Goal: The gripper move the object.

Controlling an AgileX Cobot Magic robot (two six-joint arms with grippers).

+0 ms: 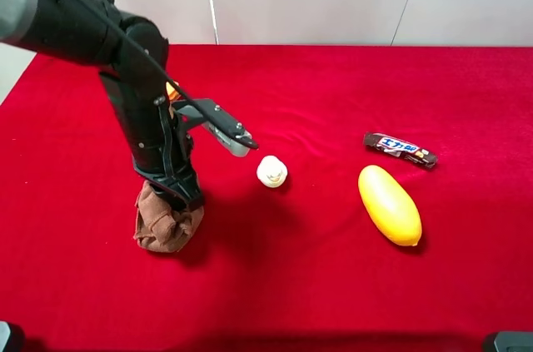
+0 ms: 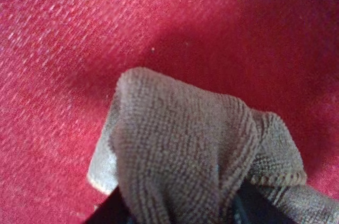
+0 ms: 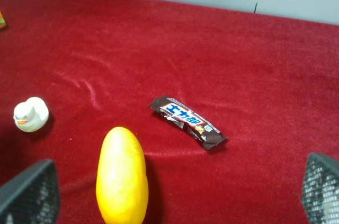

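From my station I count one brown terry towel [image 1: 166, 223] on one red tablecloth [image 1: 333, 302]. There is one yellow oblong fruit [image 1: 389, 204], one wrapped chocolate bar [image 1: 400, 150] and one small white duck toy [image 1: 271, 171]. One small orange item [image 1: 171, 90] shows as a sliver behind the arm; I cannot tell what it is. I count two grippers: the left gripper [image 1: 179, 194] in the high view, and the right gripper [image 3: 169, 195], of which I see two mesh-faced fingertips [image 3: 29, 192] in its own wrist view. Only one black arm [image 1: 137, 111] shows in the high view.
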